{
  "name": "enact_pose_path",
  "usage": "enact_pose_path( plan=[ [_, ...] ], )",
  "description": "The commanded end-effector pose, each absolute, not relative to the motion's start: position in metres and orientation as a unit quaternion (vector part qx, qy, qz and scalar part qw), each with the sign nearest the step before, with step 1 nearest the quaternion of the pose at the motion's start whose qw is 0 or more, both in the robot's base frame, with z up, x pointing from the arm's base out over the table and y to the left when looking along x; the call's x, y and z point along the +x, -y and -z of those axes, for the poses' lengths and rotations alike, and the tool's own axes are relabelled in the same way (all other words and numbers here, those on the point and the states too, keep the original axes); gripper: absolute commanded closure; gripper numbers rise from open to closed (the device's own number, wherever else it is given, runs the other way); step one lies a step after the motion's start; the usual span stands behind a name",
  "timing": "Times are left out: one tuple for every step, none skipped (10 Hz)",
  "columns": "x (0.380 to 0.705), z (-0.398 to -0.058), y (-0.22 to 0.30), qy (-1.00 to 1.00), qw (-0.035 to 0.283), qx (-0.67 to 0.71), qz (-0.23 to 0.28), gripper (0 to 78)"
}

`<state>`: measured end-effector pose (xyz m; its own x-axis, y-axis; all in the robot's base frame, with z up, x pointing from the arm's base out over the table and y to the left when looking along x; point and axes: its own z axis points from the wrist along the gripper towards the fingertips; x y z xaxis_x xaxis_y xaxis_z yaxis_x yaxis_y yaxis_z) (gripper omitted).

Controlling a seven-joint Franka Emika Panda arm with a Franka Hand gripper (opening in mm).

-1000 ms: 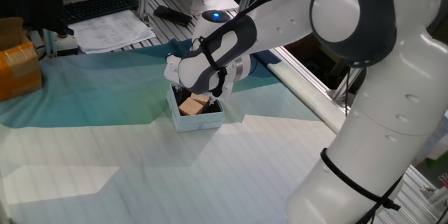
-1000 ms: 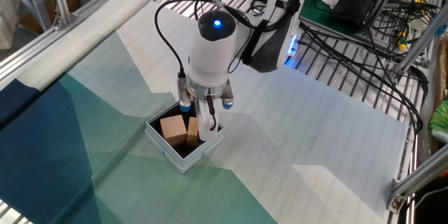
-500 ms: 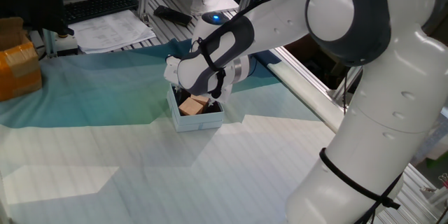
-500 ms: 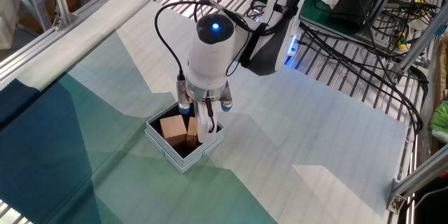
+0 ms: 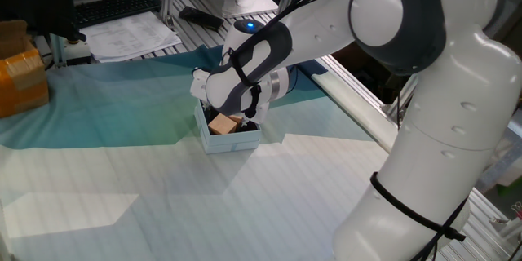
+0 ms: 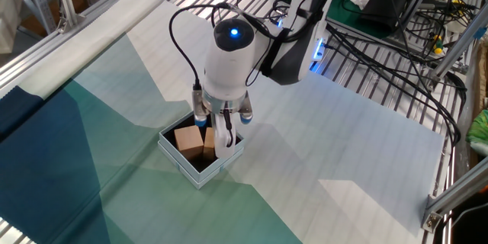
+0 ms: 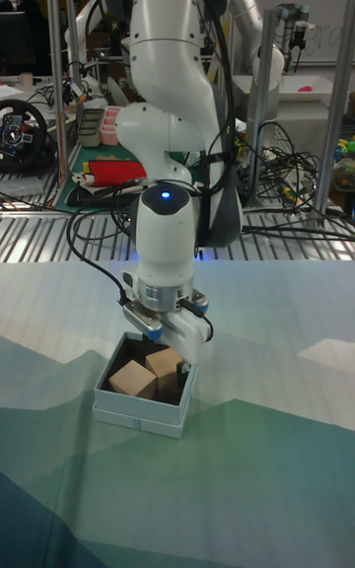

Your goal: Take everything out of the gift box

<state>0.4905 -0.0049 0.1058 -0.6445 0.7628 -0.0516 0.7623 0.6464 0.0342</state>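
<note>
The gift box (image 5: 233,141) (image 6: 187,170) (image 7: 138,416) stands on the teal and white cloth, pale outside and dark inside. Two tan wooden cubes lie in it: one (image 6: 185,137) (image 7: 131,381) toward its left, the other (image 6: 208,147) (image 7: 166,361) (image 5: 222,122) tilted beside it. My gripper (image 6: 210,139) (image 7: 169,346) (image 5: 234,119) reaches straight down into the box. Its fingers (image 6: 222,136) stand on either side of the tilted cube, open as far as I can see. The arm hides the box's far wall in one fixed view.
An orange-brown taped carton (image 5: 19,77) sits at the cloth's far left. Papers (image 5: 130,37) and a keyboard (image 5: 118,6) lie behind the cloth. Metal slats and cables (image 6: 396,38) border the table on the arm's side.
The arm's wrist has shifted slightly down over the box. Both cubes and the box lie where they were.
</note>
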Motion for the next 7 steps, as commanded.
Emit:
enact_pose_path(
  plan=[
    [0.4939,-0.0987,0.0049,-0.906,0.035,0.422,-0.006,0.1],
    [0.4939,-0.0974,0.005,-0.908,0.038,0.418,-0.004,0.1],
    [0.4931,-0.0969,0.0054,-0.91,0.039,0.413,-0.003,0.1],
    [0.4928,-0.0971,0.0053,-0.91,0.039,0.412,-0.001,0.1],
    [0.4927,-0.0971,0.0053,-0.91,0.039,0.412,-0.001,76.4],
    [0.4927,-0.0971,0.0053,-0.91,0.039,0.412,-0.001,76.4],
    [0.4927,-0.0971,0.0053,-0.91,0.039,0.412,-0.001,76.4]
  ],
)
